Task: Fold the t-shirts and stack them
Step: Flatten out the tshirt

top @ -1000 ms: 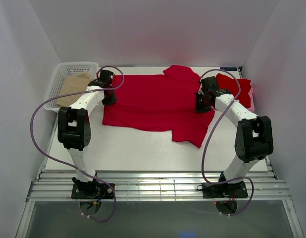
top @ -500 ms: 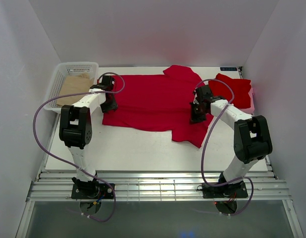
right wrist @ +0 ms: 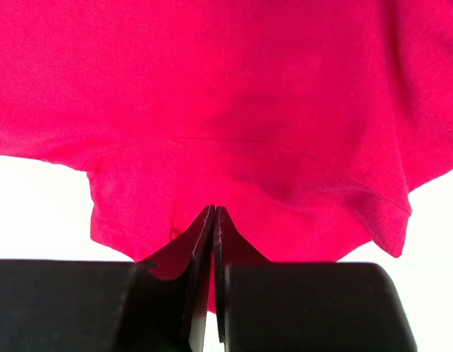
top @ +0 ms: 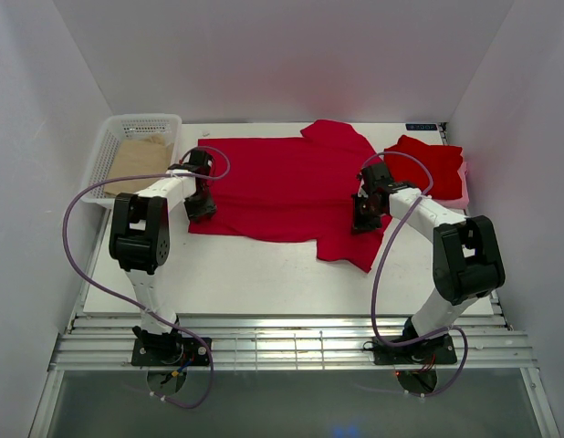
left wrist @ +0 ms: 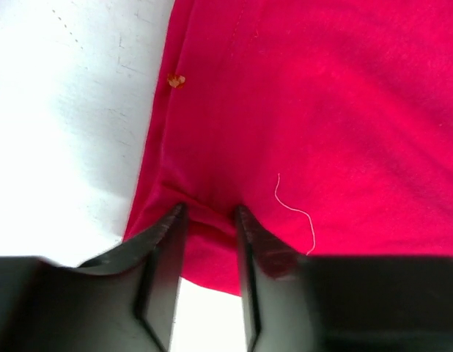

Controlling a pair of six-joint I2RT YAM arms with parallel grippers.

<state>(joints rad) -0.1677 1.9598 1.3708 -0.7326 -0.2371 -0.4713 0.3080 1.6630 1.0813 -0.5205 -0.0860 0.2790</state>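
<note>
Spread t-shirt point(top: 282, 187) lies flat mid-bench point(top: 264, 278); second t-shirt point(top: 433, 164) sits far right. Left pincer point(left wrist: 208, 213) has just parted its jaws over the left hem, and right pincer point(right wrist: 214, 213) stays closed at the right hem. Likely a re-grip before folding.

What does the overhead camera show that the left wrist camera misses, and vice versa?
Only the overhead view shows the white basket with a tan sheet in it, a second red shirt at the far right, and the right arm. Only the left wrist view shows a loose white thread and a small orange speck on the cloth, plus a wrinkle between the parted fingers. Both show the spread red shirt, the white table and the left gripper.
</note>
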